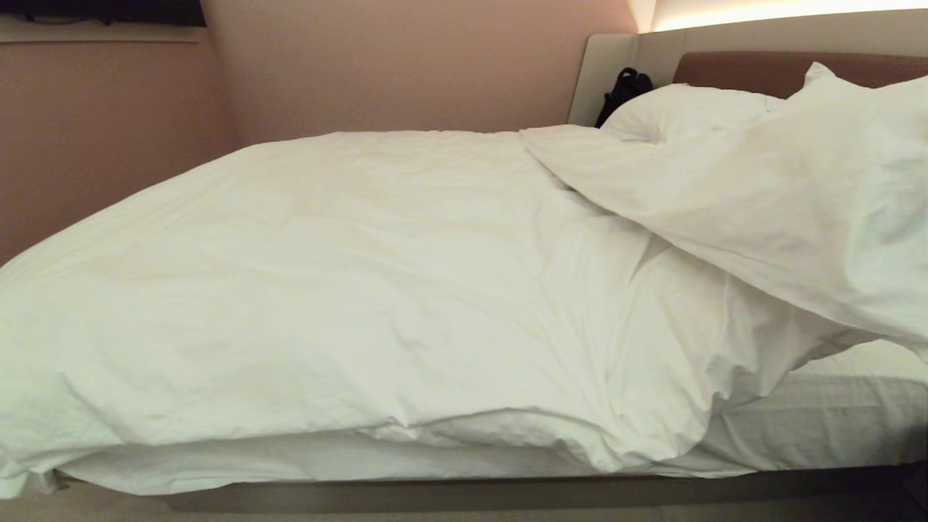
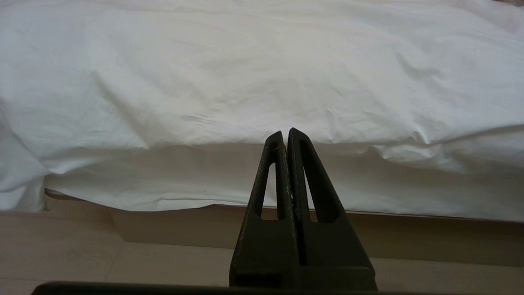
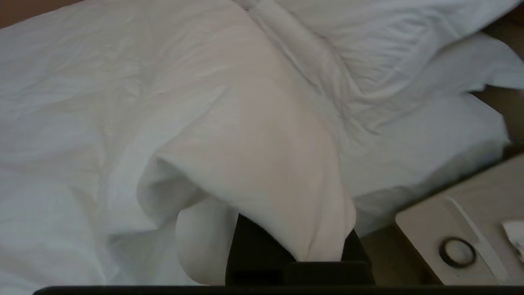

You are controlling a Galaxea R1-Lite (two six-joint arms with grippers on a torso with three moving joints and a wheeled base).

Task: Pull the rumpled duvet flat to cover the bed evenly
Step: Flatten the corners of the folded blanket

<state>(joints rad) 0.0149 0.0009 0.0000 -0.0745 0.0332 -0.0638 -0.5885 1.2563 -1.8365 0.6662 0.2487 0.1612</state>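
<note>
Only the right wrist view shows the right gripper (image 3: 294, 250), its fingers clamped on a fold of the duvet (image 1: 348, 290) draped over them, while the left gripper (image 2: 285, 137), fingers together, hangs before the bed (image 2: 245, 223).

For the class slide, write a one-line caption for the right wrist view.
Right hand shut on a raised fold of the white duvet, lifted above the bed beside a nightstand.

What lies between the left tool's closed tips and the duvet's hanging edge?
Nothing: in the left wrist view, only open air separates the left tool from the duvet; floor lies below.
</note>
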